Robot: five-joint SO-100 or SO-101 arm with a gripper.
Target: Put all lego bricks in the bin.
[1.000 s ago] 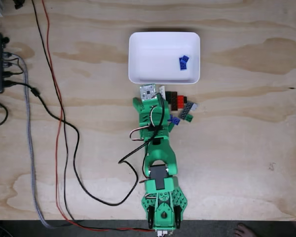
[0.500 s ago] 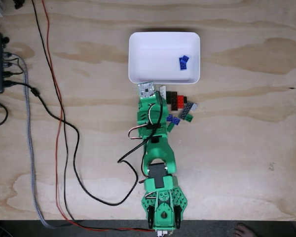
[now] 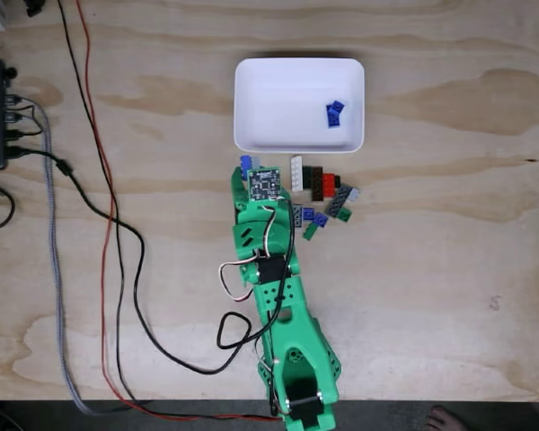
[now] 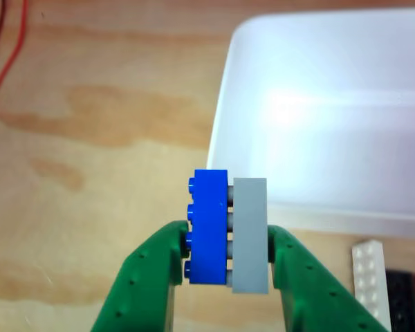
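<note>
- Currently, the gripper [image 4: 225, 242] pinches a blue brick [image 4: 209, 226] stacked on a grey brick [image 4: 250, 235]; one green finger [image 4: 152, 273] presses the blue side, the other the grey side.
- Long axis: in the other view the pair stands upright in the picture, running between the fingertips toward the bin [image 4: 318, 124], studs pointing left.
- Direction to goal: the bin lies just beyond and to the right of the held pair; its near rim passes right behind the grey brick's top. In the fixed view the blue brick [image 3: 245, 162] sits near the bin's [image 3: 251, 99] near-left corner, outside the rim.
- Judgement: the coming move needs travel farther away and rightward, over the rim, before release.
- Bin contents: two blue bricks lie by the right wall.
- Remaining bricks: a cluster [image 3: 328, 189] in white, black, red, grey, blue and green rests on the table [image 3: 449, 269] right of the arm, near the bin.
- Room: bare plywood around; cables [image 3: 117, 269] lie well apart on the left.
</note>
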